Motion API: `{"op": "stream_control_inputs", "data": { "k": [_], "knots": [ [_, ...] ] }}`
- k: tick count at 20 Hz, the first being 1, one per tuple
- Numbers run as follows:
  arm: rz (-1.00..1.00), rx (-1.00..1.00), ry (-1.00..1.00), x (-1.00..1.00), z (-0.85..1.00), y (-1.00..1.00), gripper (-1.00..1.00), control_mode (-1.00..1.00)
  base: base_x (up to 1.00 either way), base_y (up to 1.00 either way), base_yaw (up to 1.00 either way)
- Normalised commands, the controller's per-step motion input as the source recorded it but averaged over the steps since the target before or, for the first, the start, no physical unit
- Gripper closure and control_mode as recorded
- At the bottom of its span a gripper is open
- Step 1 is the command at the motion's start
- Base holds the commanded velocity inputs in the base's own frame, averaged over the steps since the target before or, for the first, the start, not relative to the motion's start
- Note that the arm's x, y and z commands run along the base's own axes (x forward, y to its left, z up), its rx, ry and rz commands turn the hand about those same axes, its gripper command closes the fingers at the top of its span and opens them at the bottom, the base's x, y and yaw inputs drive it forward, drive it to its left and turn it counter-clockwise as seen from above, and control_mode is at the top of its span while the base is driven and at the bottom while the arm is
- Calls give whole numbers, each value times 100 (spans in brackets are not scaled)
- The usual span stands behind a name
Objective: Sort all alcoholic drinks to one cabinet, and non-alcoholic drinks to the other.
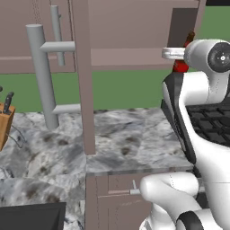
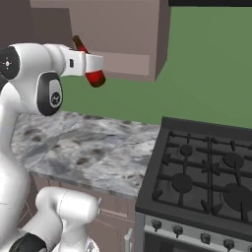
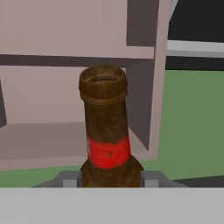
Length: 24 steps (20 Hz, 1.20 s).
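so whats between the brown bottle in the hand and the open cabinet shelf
Nothing: in the hand view, only open air separates the amber-brown red-labelled bottle from the pinkish-brown wooden cabinet's shelf.

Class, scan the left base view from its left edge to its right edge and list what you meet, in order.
Knife block → long grey door handle → open cabinet door's edge → amber-brown bottle, shut in the gripper.

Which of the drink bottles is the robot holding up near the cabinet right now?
The amber-brown bottle with the red label, clamped in the gripper before the open wall cabinet.
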Motion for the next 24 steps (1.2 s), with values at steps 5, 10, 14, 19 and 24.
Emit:
{"op": "stream_control_inputs", "data": {
  "k": [5,10,14,19,24],
  "knots": [
    [-2,0,0,31,0,-5,100,-100,0,0,0],
    [-2,0,0,32,1,-5,100,-100,0,0,0],
    [-2,0,0,36,2,-2,100,-100,0,0,0],
    [-1,0,0,37,0,-2,100,-100,0,0,0],
    [0,0,0,37,0,-4,100,-100,0,0,0]
  ]
}}
